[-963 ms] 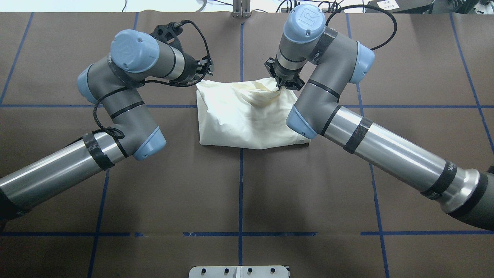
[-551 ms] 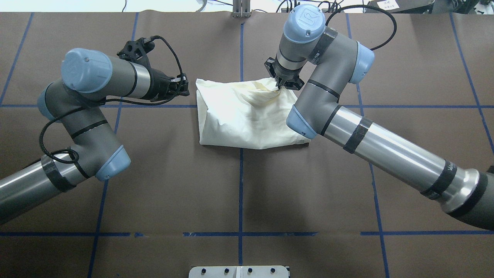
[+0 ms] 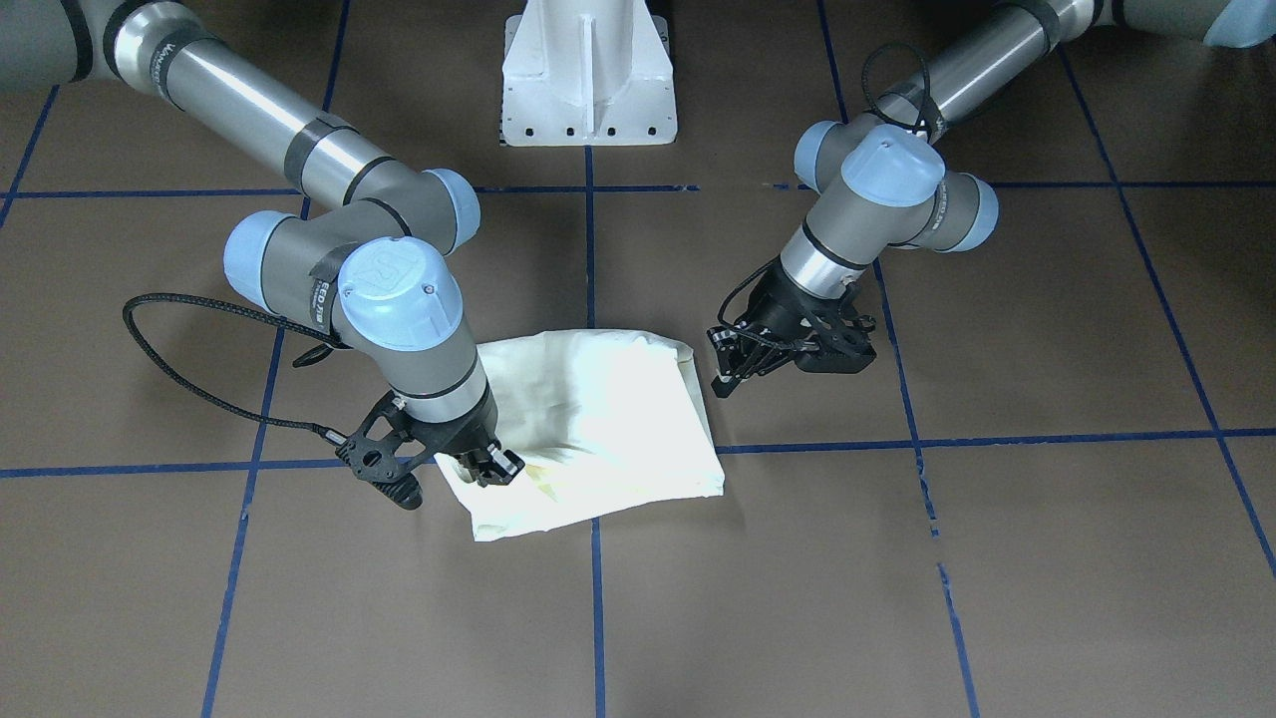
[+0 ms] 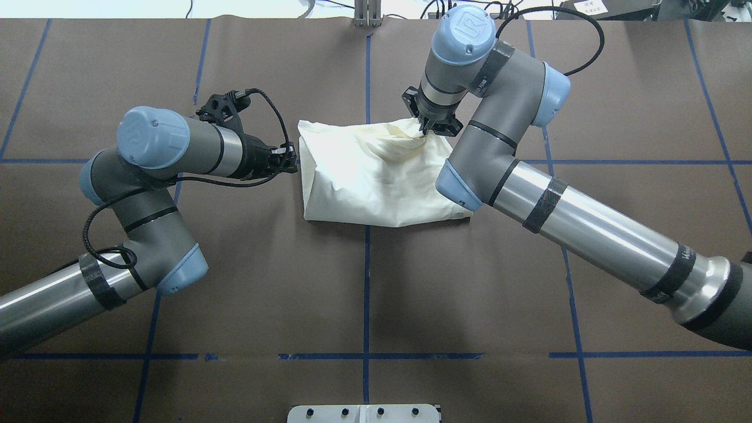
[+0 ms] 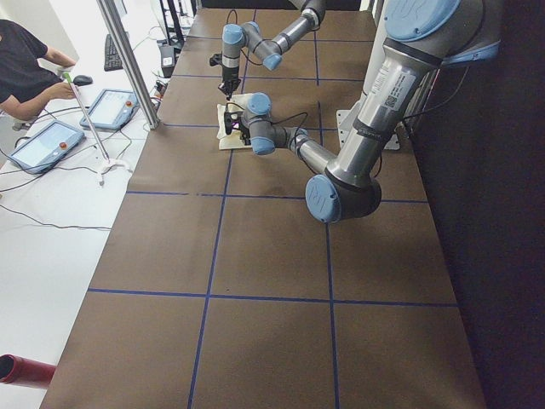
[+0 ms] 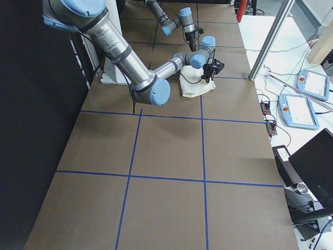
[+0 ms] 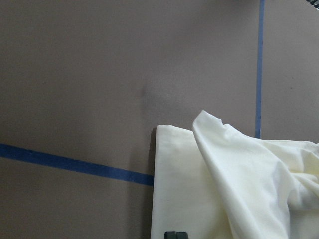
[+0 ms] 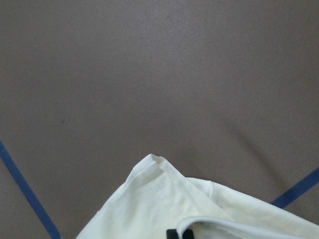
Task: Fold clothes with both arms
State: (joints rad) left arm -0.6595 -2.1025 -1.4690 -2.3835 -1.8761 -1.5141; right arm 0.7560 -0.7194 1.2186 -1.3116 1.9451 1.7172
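The cream shirt point(image 4: 376, 182) lies folded into a rough rectangle at the table's middle; its print and collar are hidden. My right gripper point(image 4: 424, 130) is shut on a fold of cloth at the shirt's far right corner and holds it slightly raised, as the front view point(image 3: 488, 467) also shows. My left gripper point(image 4: 291, 160) is shut and empty, low over the table just off the shirt's left edge; the front view point(image 3: 723, 371) shows it beside that edge. The left wrist view shows the shirt's edge point(image 7: 174, 189), and the right wrist view shows a shirt corner point(image 8: 159, 199).
The brown table point(image 4: 364, 294) has a grid of blue tape lines. The white pedestal base point(image 3: 588, 75) stands at the robot's side. A metal post point(image 5: 128, 60), tablets and an operator point(image 5: 25, 72) are beyond the table's far edge.
My left arm moved away from the shirt's far left corner, swung away to the left, then came back toward the shirt's left edge, nearer the robot. The right arm and shirt stayed still.
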